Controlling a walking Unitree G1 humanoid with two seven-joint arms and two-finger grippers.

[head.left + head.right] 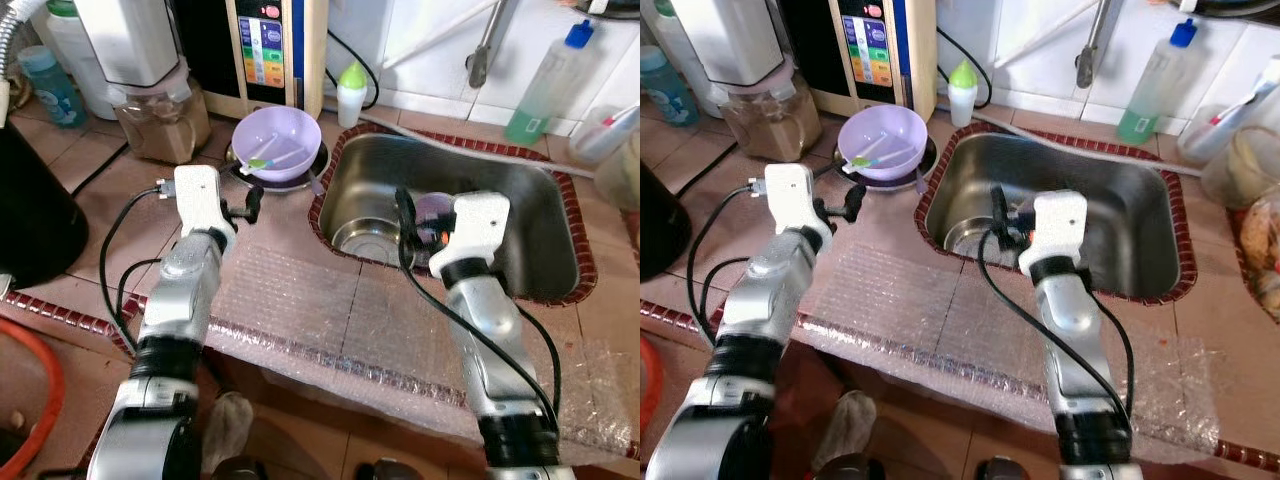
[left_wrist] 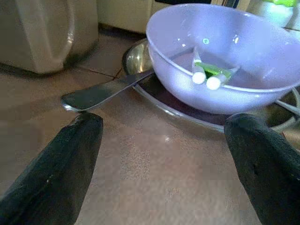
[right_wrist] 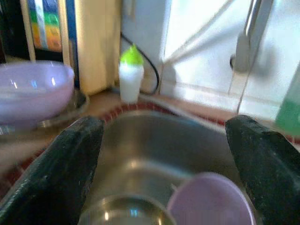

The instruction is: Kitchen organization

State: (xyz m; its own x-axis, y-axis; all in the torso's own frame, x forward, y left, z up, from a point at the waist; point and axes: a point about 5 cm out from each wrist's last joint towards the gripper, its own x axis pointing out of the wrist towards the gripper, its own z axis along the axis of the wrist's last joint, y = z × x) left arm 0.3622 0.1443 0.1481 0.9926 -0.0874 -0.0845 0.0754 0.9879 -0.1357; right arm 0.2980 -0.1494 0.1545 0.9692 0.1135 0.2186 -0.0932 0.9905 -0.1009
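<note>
A lilac bowl (image 1: 275,140) holding a green and white utensil (image 2: 208,75) rests on a metal plate (image 2: 140,56) on the counter, left of the sink (image 1: 560,185). My left gripper (image 1: 250,203) is open just in front of the bowl, low over the counter, with nothing between its fingers (image 2: 70,159). A metal handle (image 2: 103,91) lies beside the plate. My right gripper (image 1: 405,215) is open above the sink basin and holds nothing. Below it lie a lilac dish (image 3: 211,201) and a steel bowl (image 1: 365,240).
Bubble wrap (image 1: 330,320) covers the counter's front. A small white bottle with a green cap (image 1: 351,92), a green soap bottle (image 1: 545,85) and the tap (image 1: 482,50) line the back. A blender jar (image 1: 150,110) and a black vessel (image 1: 30,210) stand at left.
</note>
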